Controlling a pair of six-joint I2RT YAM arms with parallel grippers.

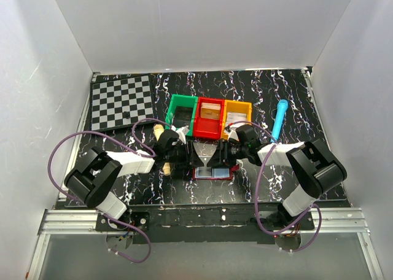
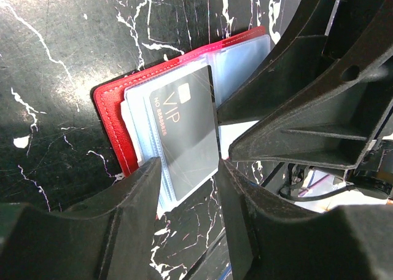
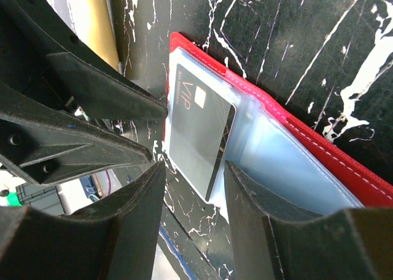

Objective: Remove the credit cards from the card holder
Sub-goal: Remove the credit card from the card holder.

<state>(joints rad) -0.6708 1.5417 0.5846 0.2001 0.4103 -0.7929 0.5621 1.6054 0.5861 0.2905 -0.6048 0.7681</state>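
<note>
I am hovering both arms over the card holder (image 1: pixel 212 171), which is lying opened out flat on the bench (image 1: pixel 295 108) at the middle of its near side, just in front of the red bin (image 1: pixel 209 117) and right between my two pincers. My left pincer (image 2: pixel 189 169) is standing released, its jaws spread to either side of the near end of the dark VIP card (image 2: pixel 184 129) without clamping it. My right pincer (image 3: pixel 193 169) is likewise hanging open, with a corner of that card showing in the gap, and is grasping nothing. One of its fingertips (image 2: pixel 245 105) is reaching to the card's long edge, touching it or very nearly so.

As I am judging it, the job is only beginning. The holder is undone and its pale-blue sleeves (image 3: pixel 276 157) are lying exposed, but no card is resting on the bench outside it. The VIP card is sitting on the sleeves at the holder's left end, and I cannot tell whether it is already sliding free of its pocket. Any cards beneath are hiding from me, so I am counting everything as left to do.

The holder is stretching its long axis left to right across the bench, inside facing up. As far as I am making out, the card is running crosswise to that, its long axis pointing from the far red edge towards my bases, slightly skewed
</note>
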